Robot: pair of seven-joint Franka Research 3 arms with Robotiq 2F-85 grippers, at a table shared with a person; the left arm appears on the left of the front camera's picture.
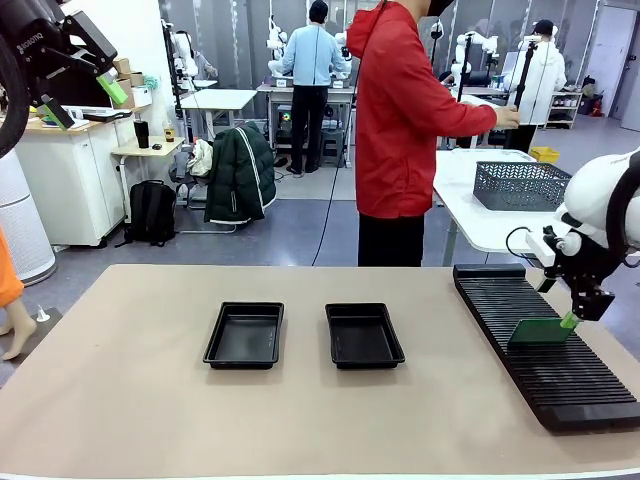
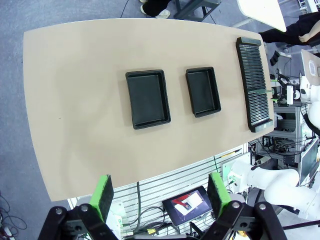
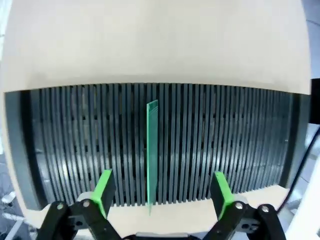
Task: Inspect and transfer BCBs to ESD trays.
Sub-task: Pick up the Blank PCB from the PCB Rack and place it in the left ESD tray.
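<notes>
Right hand point(image 3: 161, 192) (jaws wide) straddles BCB point(image 3: 152, 150) upright in rack point(image 3: 75, 140).

Left ESD tray point(image 1: 245, 335) and right ESD tray point(image 1: 364, 335) are lying side by side; right gripper point(image 1: 575, 318) is hovering over a BCB point(image 1: 538, 331) standing in a rack point(image 1: 560, 385)

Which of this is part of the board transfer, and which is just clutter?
Job: green BCB standing in the slotted rack; two empty black ESD trays; right gripper, open around the BCB.
Lying about: grey mesh basket on the far table; black backpack.
</notes>
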